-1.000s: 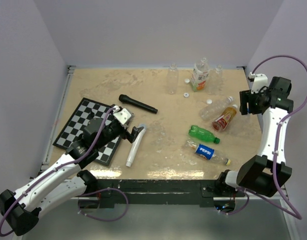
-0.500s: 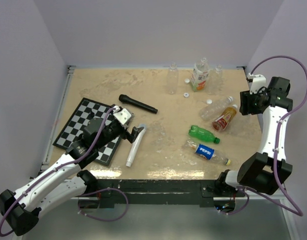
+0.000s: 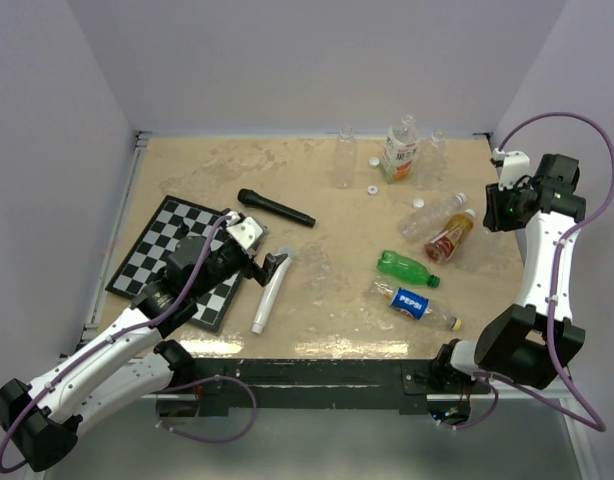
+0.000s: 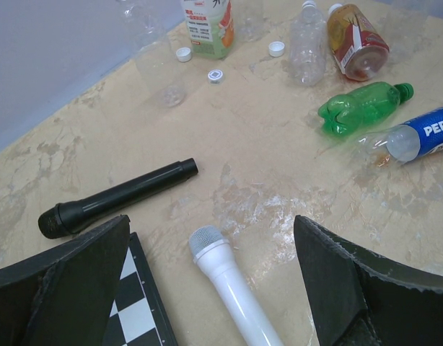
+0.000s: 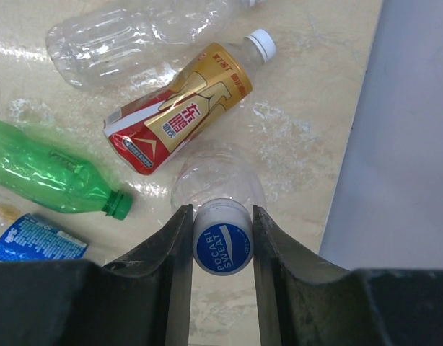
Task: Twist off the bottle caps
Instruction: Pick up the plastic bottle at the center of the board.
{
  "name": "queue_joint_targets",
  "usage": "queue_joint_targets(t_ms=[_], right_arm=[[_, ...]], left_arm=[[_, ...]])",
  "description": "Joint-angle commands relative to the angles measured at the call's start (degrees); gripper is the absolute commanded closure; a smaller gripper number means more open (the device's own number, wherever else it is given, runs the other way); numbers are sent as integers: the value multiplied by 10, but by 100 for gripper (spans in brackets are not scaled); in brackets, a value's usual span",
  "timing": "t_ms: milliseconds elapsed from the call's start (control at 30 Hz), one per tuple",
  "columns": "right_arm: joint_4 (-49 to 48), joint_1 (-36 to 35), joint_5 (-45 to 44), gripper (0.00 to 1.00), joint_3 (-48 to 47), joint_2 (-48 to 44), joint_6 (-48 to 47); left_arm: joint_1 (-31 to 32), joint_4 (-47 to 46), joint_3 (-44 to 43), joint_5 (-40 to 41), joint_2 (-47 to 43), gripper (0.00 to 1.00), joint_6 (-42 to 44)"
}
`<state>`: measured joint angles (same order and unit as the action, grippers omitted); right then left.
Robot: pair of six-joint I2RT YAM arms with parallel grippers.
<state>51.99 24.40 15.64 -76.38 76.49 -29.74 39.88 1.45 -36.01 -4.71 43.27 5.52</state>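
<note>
My right gripper (image 5: 221, 212) is shut on the blue-and-white bottle cap (image 5: 223, 246) of a clear bottle (image 5: 217, 176) that sits upright under it. In the top view this gripper (image 3: 498, 211) is at the table's right edge. A red-and-gold bottle (image 5: 180, 108) lying nearby has a white cap (image 5: 262, 43) on. Three loose white caps (image 4: 183, 54), (image 4: 216, 75), (image 4: 277, 49) lie at the back. My left gripper (image 4: 211, 225) is open and empty over a white microphone (image 4: 225, 277); in the top view it (image 3: 269, 268) is beside the chessboard.
A green bottle (image 3: 405, 267), a Pepsi bottle (image 3: 412, 302) and a clear bottle (image 3: 432, 215) lie right of centre. Three bottles stand at the back (image 3: 345, 158), (image 3: 400, 150), (image 3: 437, 145). A black microphone (image 3: 275, 208) and a chessboard (image 3: 162, 255) lie on the left.
My right wrist has shifted slightly to the right and its jaws have closed on the cap. The left arm has not moved.
</note>
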Motion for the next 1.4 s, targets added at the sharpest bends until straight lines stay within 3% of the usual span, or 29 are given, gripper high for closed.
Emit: queue_joint_targets(t_ms=[0,133,300,533,700,800,1000,1167,1367], right_arm=[[14,2,-39,92,-44,-35,-23],[46,2,-58,100,-82,-56,-59],[93,2,-22,100,-134,-88,-95],[198,1,130,100,-249,-96,-137],[198,-15,177,100,-269,-107,-148],[197,-30,221,100,-263,-98,-148],[192,-128,294,100,-243,-84,-122],[186,-146,341,100,-229,-78,-119],[155,-204,389,100,-143,-78,-109]], left_arm=[[-2,-15,-17,-11,0,0,-9],[-2,-16,-18,-18,3,0,-7],[-2,-18,-15,-24,2,0,-1],[-2,-28,-8,-23,-3,0,3],[-2,-33,-6,-27,-1,0,7],[-2,-40,-4,-49,-2,0,10],[-2,-52,-2,-72,-5,0,8],[-2,-55,7,-71,-6,0,9],[-2,-65,13,-114,1,0,21]])
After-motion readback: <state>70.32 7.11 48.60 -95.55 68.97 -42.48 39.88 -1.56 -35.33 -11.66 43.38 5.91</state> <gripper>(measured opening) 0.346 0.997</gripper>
